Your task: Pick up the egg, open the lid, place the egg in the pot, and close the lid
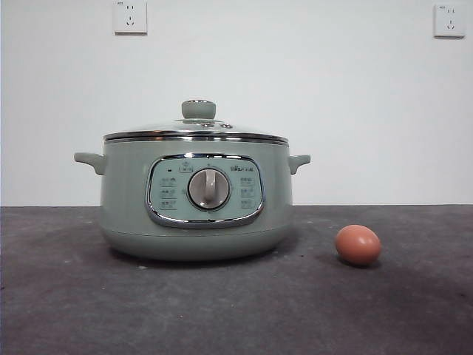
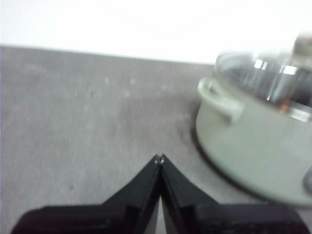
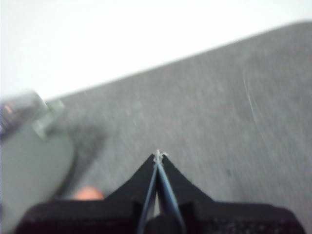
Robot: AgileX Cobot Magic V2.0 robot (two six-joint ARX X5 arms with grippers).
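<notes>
Pot: sitting on the dark table, lid resting on it. Egg: lying on the table beside the pot, apart from it. Left gripper and right gripper: both hovering over the table with jaws pressed together, holding nothing.

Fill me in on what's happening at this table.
Nothing is being handled yet. The pot sits on the dark table with its lid closed, and the egg lies on the table beside it, apart from it. The left gripper and right gripper both hang above the table, jaws shut and empty.
</notes>
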